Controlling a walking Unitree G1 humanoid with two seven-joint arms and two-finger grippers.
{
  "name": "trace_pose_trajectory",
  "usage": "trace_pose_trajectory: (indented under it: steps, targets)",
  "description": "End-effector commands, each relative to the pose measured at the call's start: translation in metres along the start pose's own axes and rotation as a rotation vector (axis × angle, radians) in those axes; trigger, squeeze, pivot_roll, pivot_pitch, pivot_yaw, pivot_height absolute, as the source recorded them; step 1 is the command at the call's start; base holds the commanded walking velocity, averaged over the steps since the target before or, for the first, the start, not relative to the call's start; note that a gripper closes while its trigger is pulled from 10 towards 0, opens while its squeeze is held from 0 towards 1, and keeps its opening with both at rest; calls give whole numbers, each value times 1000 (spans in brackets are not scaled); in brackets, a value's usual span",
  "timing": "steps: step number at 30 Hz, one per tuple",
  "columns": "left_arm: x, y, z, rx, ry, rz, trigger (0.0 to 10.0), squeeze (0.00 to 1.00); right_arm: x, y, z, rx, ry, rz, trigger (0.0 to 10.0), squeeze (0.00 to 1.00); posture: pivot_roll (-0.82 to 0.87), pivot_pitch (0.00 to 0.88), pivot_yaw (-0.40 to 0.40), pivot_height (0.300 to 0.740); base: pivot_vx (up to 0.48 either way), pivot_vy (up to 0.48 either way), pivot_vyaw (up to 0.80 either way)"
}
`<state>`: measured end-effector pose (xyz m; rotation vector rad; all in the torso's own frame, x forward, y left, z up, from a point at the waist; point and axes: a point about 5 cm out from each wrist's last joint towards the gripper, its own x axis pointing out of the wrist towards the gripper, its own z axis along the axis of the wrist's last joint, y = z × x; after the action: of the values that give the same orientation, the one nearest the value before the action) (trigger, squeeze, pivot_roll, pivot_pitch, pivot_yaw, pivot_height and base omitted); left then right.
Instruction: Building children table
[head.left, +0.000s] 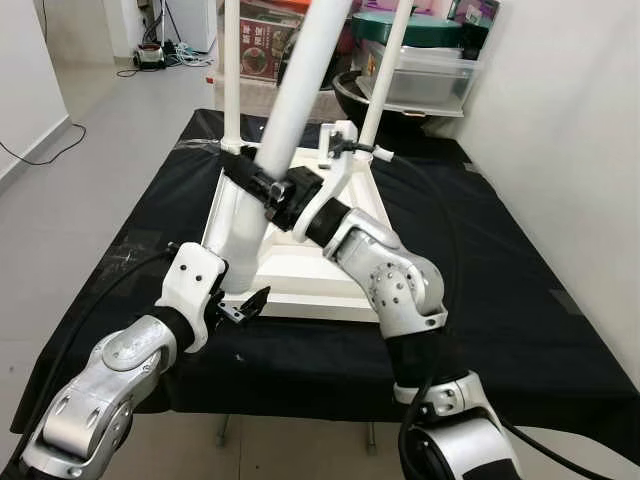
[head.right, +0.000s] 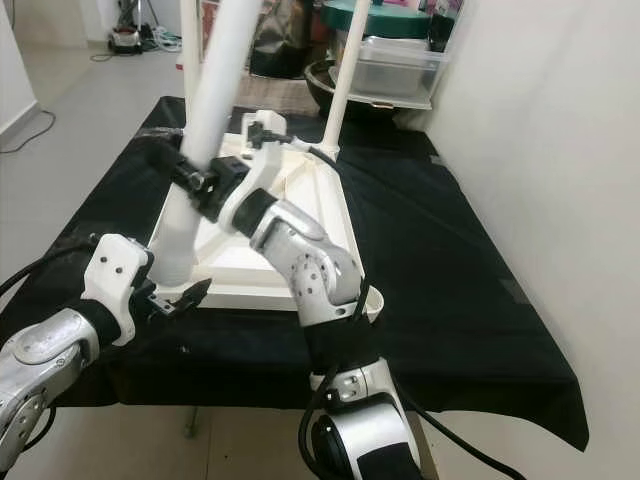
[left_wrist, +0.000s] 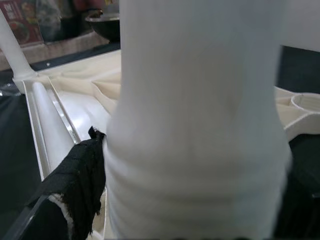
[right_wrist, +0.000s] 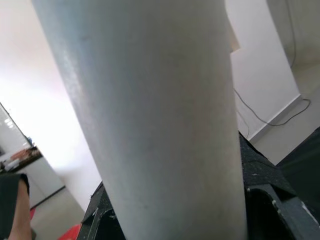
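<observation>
— Right gripper (head.left: 268, 190)?
— Clamped round the tilted white leg (head.left: 290, 110), partway up. Fingertips showing past its left side.
— Left gripper (head.left: 248, 304)?
— Low at the leg's foot, black fingers (head.left: 255, 299) wide apart; cannot tell whether gripping anything.
— Leg's top?
— Cut off by the frame. Base meeting the near corner of the upturned white tabletop (head.left: 300, 270), lying on the black-draped table (head.left: 520, 300).
— Anything else?
— Two more legs (head.left: 385, 70) upright at the far corners. Threaded ridges on the leg's base, seen from the left wrist.
</observation>
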<state>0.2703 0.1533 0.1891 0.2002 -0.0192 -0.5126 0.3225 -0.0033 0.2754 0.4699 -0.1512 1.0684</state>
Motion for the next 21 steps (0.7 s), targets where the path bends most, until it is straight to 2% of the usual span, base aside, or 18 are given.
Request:
trace_pose_trajectory:
  steps: [1, 9, 10, 11, 21]
  targets:
    - [8, -5, 3, -1, -20, -29, 10000, 0, -2, 8, -8, 29, 3, 29, 10000, 0, 93, 0, -119, 740, 0, 0, 0]
    - [14, -8, 5, 2, -36, -52, 10000, 0, -2, 11, -15, 36, 17, 37, 10000, 0, 99, 0, -120, 740, 0, 0, 0]
    - [14, -8, 4, -5, -32, -56, 2078, 0, -2, 12, -15, 36, 19, 39, 10000, 0, 99, 0, -120, 740, 0, 0, 0]
    - [12, -9, 1, -17, -26, -59, 0, 0, -3, 13, -15, 37, 19, 39, 10000, 0, 98, 0, -117, 740, 0, 0, 0]
    - [7, -15, -7, -25, -3, -73, 0, 0, -4, 12, -14, 32, 19, 37, 10000, 0, 103, 0, -122, 740, 0, 0, 0]
